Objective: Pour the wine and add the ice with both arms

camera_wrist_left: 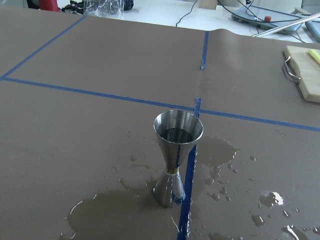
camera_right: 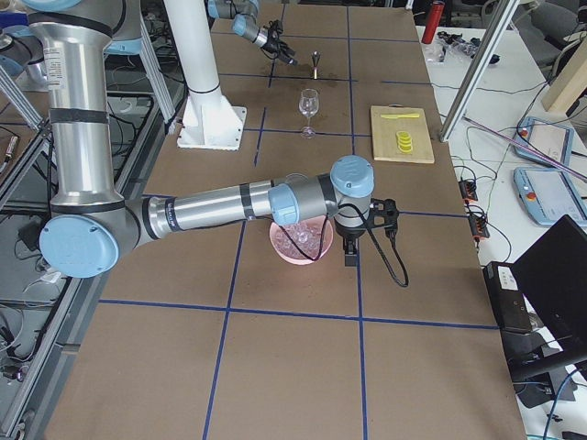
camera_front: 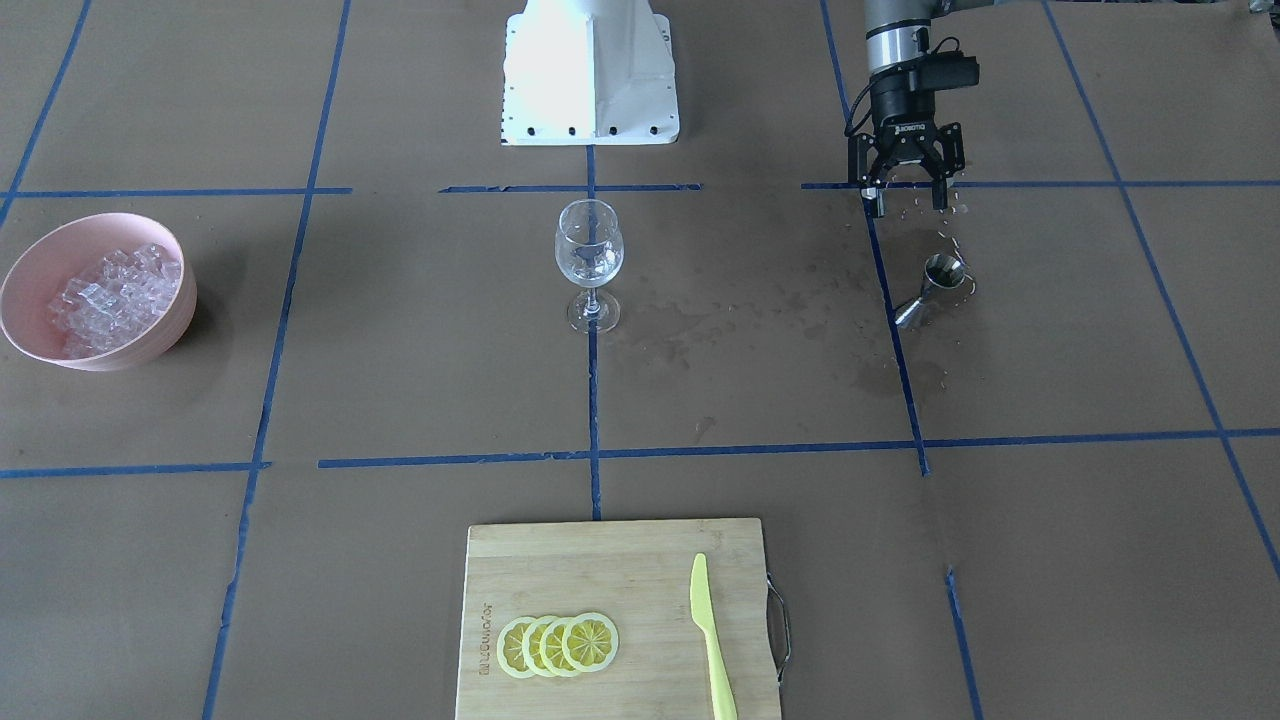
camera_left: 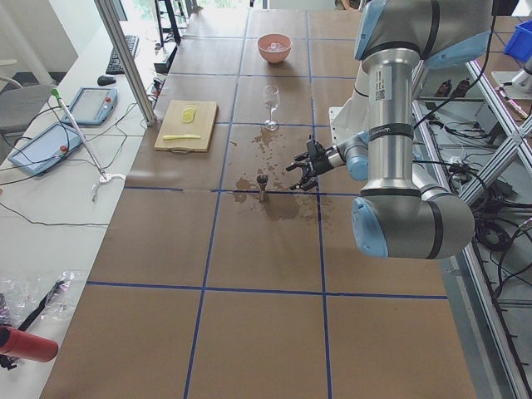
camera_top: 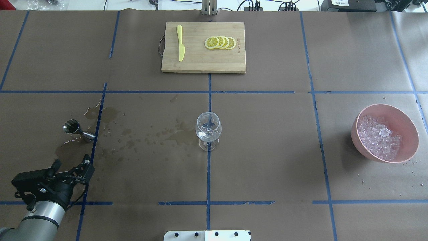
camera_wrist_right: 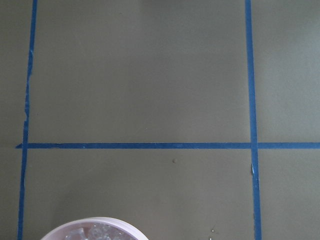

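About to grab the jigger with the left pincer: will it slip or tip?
Probably tippy: the jigger stands on its smaller end, wide cup up. Likely slippery too: polished metal in a puddle. Seems rigid.

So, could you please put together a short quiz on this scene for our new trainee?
1. True or false: the jigger lies tipped on its side.
2. What lies on the cutting board along with the lemon slices? A) a yellow-green knife B) a spoon C) a wine glass
3. Fill in: the ice sits heaped in the pink ____.
Key: 1 false, it stands upright. 2 A. 3 bowl.
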Robot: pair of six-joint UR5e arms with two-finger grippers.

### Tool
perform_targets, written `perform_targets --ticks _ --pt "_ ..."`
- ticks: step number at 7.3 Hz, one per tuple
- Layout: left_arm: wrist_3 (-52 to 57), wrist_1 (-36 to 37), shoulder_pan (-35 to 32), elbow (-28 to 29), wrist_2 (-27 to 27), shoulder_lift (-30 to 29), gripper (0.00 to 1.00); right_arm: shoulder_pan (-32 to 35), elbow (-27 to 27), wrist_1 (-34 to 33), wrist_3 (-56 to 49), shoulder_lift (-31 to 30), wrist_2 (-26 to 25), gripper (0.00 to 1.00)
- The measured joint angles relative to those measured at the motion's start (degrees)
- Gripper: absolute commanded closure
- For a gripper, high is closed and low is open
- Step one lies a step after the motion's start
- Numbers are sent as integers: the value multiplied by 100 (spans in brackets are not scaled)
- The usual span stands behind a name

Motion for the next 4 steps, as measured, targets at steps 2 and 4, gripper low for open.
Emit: perform_targets --ticks 2,4 --pt "-67 2 -23 552 244 -371 10 -223 141 2 647 133 3 0" --pt "-91 3 -122 856 367 -448 9 -373 321 6 1208 199 10 0"
